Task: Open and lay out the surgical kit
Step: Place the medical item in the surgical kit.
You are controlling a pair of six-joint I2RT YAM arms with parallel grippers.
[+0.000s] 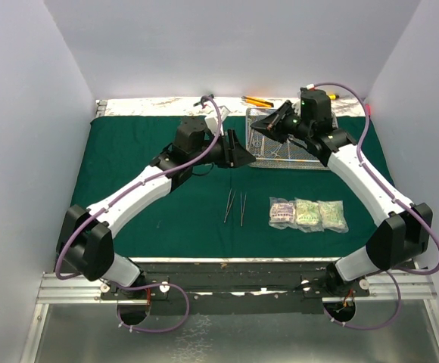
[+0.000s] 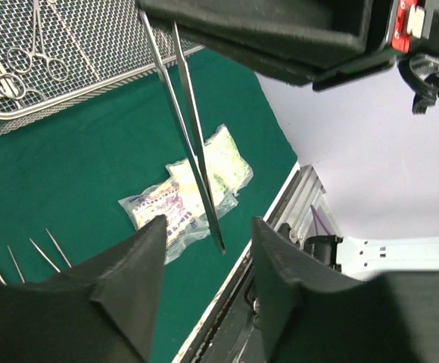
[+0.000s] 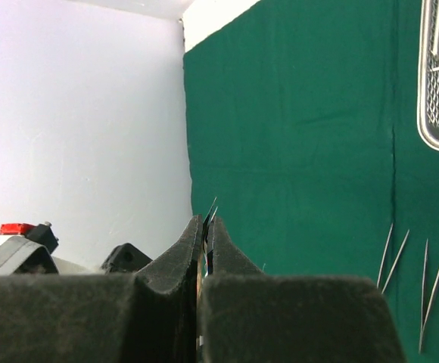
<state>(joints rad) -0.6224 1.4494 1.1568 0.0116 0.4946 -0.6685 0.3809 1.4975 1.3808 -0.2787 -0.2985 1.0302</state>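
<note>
**Right claw** [image 3: 207, 227]: pinched fully together on the long tweezers [image 2: 215, 227], which project out of it toward the left claw.

**Left claw** [image 2: 208, 227]: jaws stand about half open, gripping nothing. In its wrist view the tips of the long tweezers lie in the gap between its fingers; contact cannot be told.

**Green cloth wrap** [image 1: 144, 174]: spread flat on the counter [image 1: 159, 106], beneath both claws.

**Mesh tray** [image 2: 91, 53]: on the cloth under the right claw, with clamps [image 2: 11, 68] inside.

**Two other tweezers** [image 1: 235, 206]: side by side on the cloth, just base-side of the left claw.

**Three clear packets** [image 1: 308, 214]: in a row beside those tweezers, base-side of the right claw.
</note>
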